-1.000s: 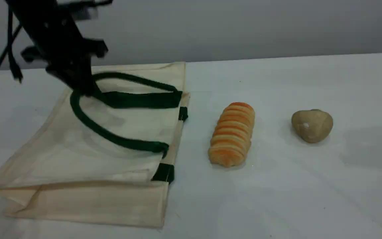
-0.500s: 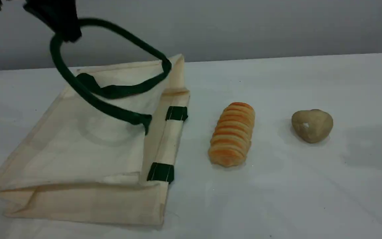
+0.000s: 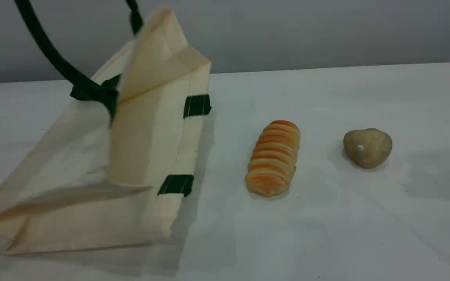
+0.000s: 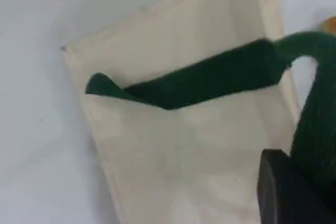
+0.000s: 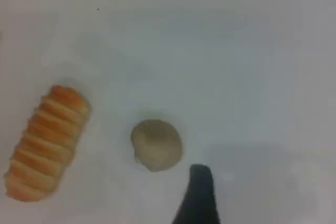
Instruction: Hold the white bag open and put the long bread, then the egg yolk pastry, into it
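White bag (image 3: 147, 128) lies on its side on the table (image 3: 326, 226) in the scene view, and its top flap is pulled up by one green handle (image 3: 49, 54) that runs out of the top of the picture, so the mouth gapes a little. No gripper shows in this view. The long bread (image 3: 274, 158) lies near the white bag, on the side its mouth faces, not touching it. The egg yolk pastry (image 3: 367, 147) sits farther from the bag, past the bread. In the left wrist view, the left gripper (image 4: 294, 187) is pinched tight on the green handle (image 4: 315, 129), and the cloth of the bag (image 4: 184, 156) hangs below it. In the right wrist view, the right gripper (image 5: 199, 195) is shut with nothing in it, and it hovers well away from the pastry (image 5: 156, 145), with the bread (image 5: 47, 142) off to one side; the bag does not show here. I think the bag is soft, floppy and light, so it will sag shut unless the handle is kept high. The bread looks light and squashy, so a gentle hold across its middle seems best. The pastry is small, round and smooth, so it may roll or slip; holding it by its two sides should work.
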